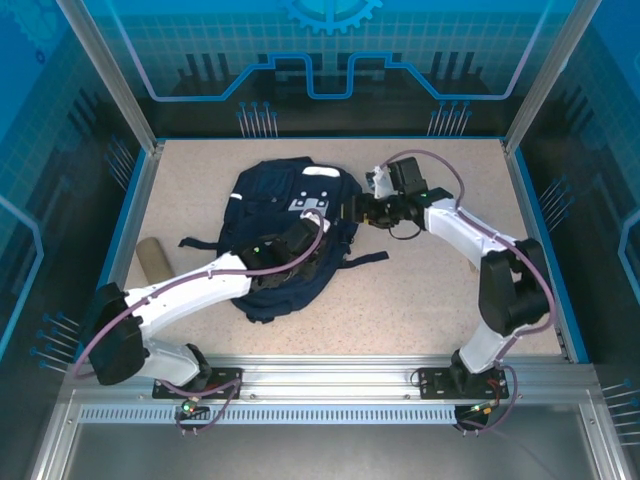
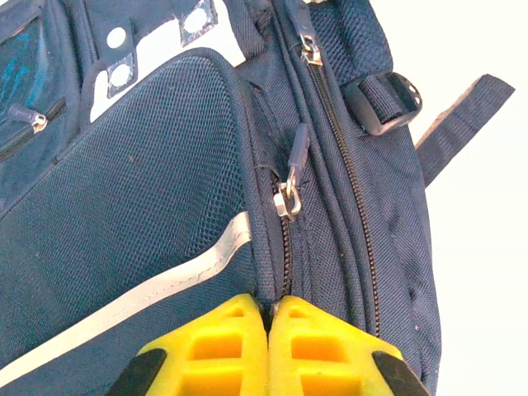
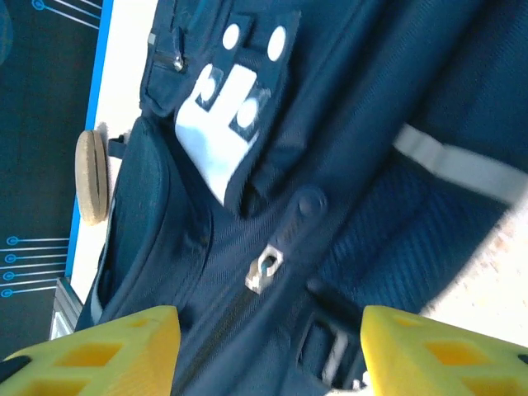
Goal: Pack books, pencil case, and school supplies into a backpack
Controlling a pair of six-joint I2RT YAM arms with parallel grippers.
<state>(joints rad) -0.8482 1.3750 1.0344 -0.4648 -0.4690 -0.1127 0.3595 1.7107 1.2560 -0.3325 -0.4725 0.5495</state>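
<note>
The navy backpack (image 1: pixel 285 215) lies flat mid-table with its white-and-grey patch (image 1: pixel 312 203) facing up. My left gripper (image 1: pixel 297 243) rests on its lower half. In the left wrist view the yellow fingertips (image 2: pixel 239 318) are pressed together, and the left gripper (image 2: pixel 271 312) is shut on a fold of backpack (image 2: pixel 148 206) fabric just below a metal zipper pull (image 2: pixel 289 198). My right gripper (image 1: pixel 352 210) is at the bag's right edge. It (image 3: pixel 268 342) stands open, its fingers either side of another zipper pull (image 3: pixel 264 271). The tan pencil case (image 1: pixel 152 260) lies left of the bag. The books are out of view.
A loose strap (image 1: pixel 365 260) trails right from the bag, and a side buckle (image 2: pixel 384 103) sits near it. The sandy table (image 1: pixel 430 290) stretches right and forward of the bag. A blue rim (image 1: pixel 130 220) borders the surface. The pencil case's round end (image 3: pixel 91 177) lies near that rim.
</note>
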